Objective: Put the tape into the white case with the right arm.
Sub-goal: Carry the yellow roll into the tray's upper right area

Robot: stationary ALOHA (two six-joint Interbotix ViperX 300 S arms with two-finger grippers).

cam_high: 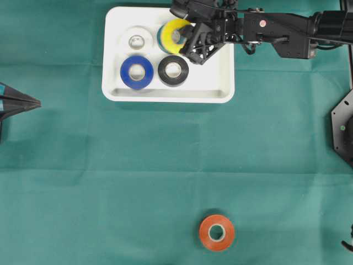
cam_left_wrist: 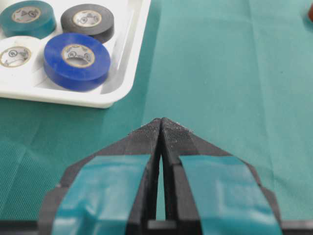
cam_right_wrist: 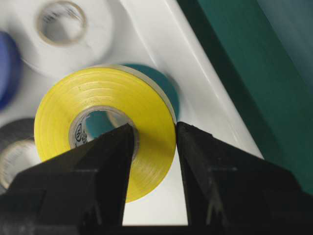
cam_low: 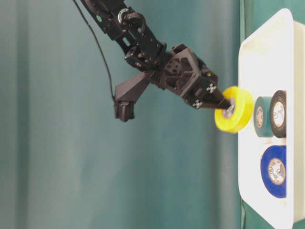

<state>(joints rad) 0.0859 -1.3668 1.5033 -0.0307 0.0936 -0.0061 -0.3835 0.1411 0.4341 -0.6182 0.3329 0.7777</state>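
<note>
A green cloth-covered table [cam_high: 165,165], its weave faintly creased, stretches under the whole scene, and near its far edge sits the white case [cam_high: 220,83], a shallow tray of smooth glossy plastic with rounded corners and a raised rim. Reaching in from the right, the right arm [cam_high: 287,30], a run of black tubular segments, carries the right gripper [cam_high: 186,34] over the case's upper row, its two pointed fingers clenched on the wall of a yellow tape roll [cam_high: 172,36], one finger through the core and one outside. The table-level view shows that roll held in the air above the tray, apart from its floor, directly over a teal roll [cam_left_wrist: 27,17] already lying there. Four rolls rest flat in the case: the teal one, a white roll [cam_high: 138,40], a blue roll [cam_high: 137,72] and a black roll [cam_high: 173,70], each a squat ring of shiny vinyl around a pale cardboard core. The task looks well advanced but unfinished: the yellow roll has yet to be set down, seemingly best in the bare part of the case beside the others, and an orange roll [cam_high: 217,232] lies alone on the cloth, well apart from the tray, apparently the last to fetch. At the left edge, the left gripper [cam_left_wrist: 160,128], black with teal tape on its fingers, rests idle with its tips pressed together on nothing.
</note>
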